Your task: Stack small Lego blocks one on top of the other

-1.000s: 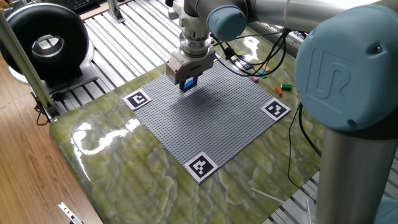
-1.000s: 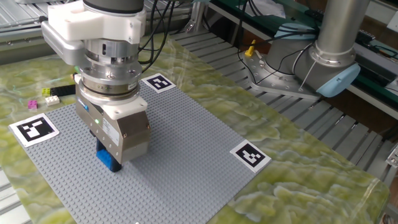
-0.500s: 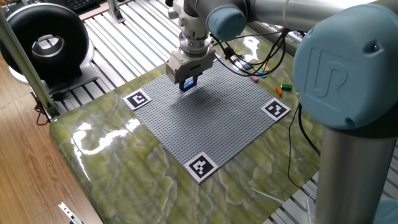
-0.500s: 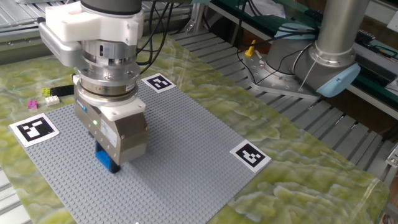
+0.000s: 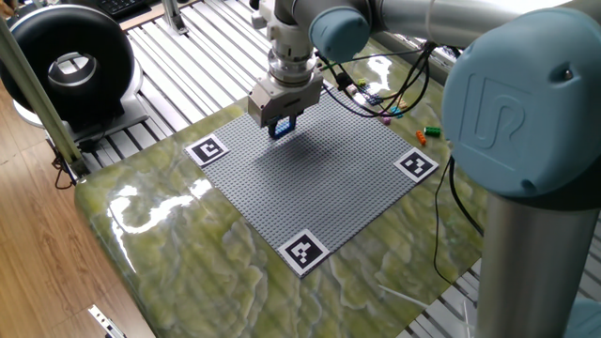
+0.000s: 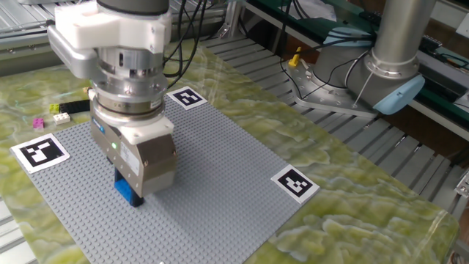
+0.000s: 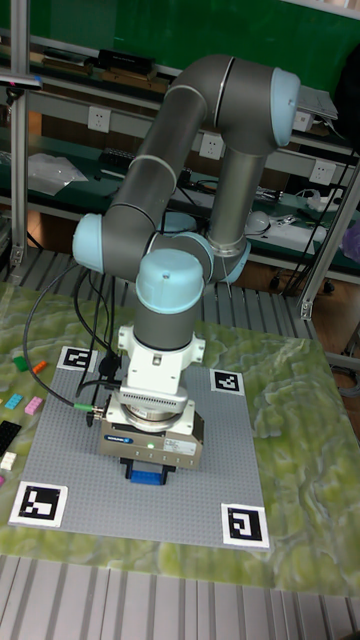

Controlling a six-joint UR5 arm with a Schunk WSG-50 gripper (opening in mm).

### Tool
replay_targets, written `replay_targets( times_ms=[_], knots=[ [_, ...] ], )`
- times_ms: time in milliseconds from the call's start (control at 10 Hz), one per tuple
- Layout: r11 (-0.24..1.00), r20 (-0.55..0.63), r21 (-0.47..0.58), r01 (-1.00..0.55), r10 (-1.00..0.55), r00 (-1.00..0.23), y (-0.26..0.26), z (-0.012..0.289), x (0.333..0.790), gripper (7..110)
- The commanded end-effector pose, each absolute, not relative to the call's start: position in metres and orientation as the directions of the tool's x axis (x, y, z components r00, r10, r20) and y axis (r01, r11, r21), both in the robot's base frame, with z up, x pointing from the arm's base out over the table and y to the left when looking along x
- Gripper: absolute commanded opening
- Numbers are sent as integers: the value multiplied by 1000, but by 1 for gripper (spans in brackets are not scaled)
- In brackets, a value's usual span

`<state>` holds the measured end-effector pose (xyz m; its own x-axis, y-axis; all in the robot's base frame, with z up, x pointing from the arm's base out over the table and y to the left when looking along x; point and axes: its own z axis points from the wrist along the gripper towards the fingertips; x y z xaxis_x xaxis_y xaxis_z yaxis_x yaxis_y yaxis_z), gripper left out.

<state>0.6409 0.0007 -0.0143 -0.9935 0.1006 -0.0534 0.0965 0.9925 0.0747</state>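
Note:
My gripper (image 5: 281,124) points straight down over the grey baseplate (image 5: 329,188) and is shut on a small blue Lego block (image 5: 281,128). From the other side the blue block (image 6: 126,192) shows below the gripper (image 6: 132,189), its bottom at or just above the baseplate (image 6: 205,176); I cannot tell whether they touch. The tall view shows the same blue block (image 7: 146,474) between the fingers of the gripper (image 7: 148,468). Loose small blocks lie off the plate: pink (image 6: 38,122), yellow (image 6: 56,108), orange (image 5: 422,137), green (image 5: 432,130).
Black-and-white marker tags (image 5: 208,149) sit at the baseplate's corners. More loose blocks, cyan (image 7: 14,401) and pink (image 7: 33,405), lie left of the plate in the tall view. Cables (image 5: 376,94) run along the table's far side. A black round device (image 5: 70,61) stands beyond the table.
The gripper has hardly moved, keeping the blue block in its fingers. Nothing else has moved.

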Motion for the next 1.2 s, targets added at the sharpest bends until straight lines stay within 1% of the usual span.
replay_targets(
  times_ms=[0,100,200,400,700,1100],
  knots=[
    [992,-51,73,106,110,-993,0,-5,641,7],
    [992,-33,66,106,108,-994,-2,7,637,7],
    [992,-32,66,108,110,-993,-2,10,637,7],
    [992,-43,63,109,112,-993,-3,7,640,7],
    [997,-60,24,71,72,-996,-14,6,644,7],
    [997,-78,37,63,65,-995,-11,-11,650,7]
  ],
)
